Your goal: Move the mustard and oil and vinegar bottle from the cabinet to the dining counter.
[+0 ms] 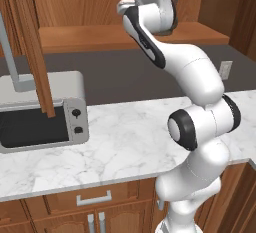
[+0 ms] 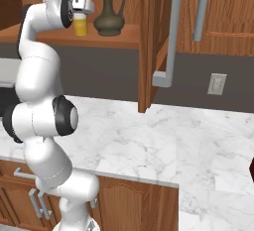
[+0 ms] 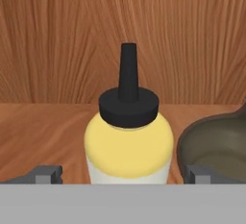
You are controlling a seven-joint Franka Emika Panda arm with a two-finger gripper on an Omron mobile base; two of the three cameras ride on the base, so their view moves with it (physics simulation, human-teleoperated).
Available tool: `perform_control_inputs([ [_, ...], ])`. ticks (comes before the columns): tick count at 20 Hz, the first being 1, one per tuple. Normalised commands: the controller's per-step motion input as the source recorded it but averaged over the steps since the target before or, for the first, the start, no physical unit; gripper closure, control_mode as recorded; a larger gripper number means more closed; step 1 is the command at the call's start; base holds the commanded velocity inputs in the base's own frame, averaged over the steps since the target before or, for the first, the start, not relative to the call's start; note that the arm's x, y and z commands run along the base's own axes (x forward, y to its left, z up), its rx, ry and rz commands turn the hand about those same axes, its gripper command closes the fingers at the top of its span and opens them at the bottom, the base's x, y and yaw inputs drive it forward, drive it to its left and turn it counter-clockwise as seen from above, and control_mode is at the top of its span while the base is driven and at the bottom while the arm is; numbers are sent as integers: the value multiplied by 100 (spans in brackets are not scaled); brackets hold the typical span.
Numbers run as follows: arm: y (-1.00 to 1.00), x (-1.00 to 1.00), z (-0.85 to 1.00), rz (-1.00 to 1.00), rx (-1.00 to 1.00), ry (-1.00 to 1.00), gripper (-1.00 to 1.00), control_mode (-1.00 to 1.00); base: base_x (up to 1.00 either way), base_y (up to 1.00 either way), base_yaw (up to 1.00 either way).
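Mustard [image 3: 129, 143] upright on cabinet [image 2: 124, 36] shelf, centred between wide-open jaws of gripper [image 3: 120, 174], fingertips [image 3: 45, 174] flanking, not gripping. Oil and vinegar bottle [image 3: 216, 146] just right of mustard.

Mustard [image 2: 81, 26] half behind the hand [image 2: 82, 8]; flask [image 3: 218, 146] edge-cropped.

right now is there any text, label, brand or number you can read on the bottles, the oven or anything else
None: no readable text in any view.
The mustard: plain yellow body, black cap, no label.
The oil and vinegar bottle: plain dark glass.
The toaster oven: two dark knobs with no legible markings.
The wall outlet: blank.
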Motion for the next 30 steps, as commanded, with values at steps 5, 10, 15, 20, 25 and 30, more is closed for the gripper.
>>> perform_control_inputs([
  [5,0,7,-4,0,0,0,-100,-100,0,0,0],
  [10,0,9,-3,0,0,0,-100,-100,0,0,0],
  [15,-1,12,-3,0,0,0,-100,-100,0,0,0],
  [20,-1,12,-4,0,0,0,100,-100,0,0,0],
  [25,0,7,-2,0,0,0,100,-100,0,0,0],
  [30,2,-8,-7,1,0,0,100,-100,0,0,0],
])
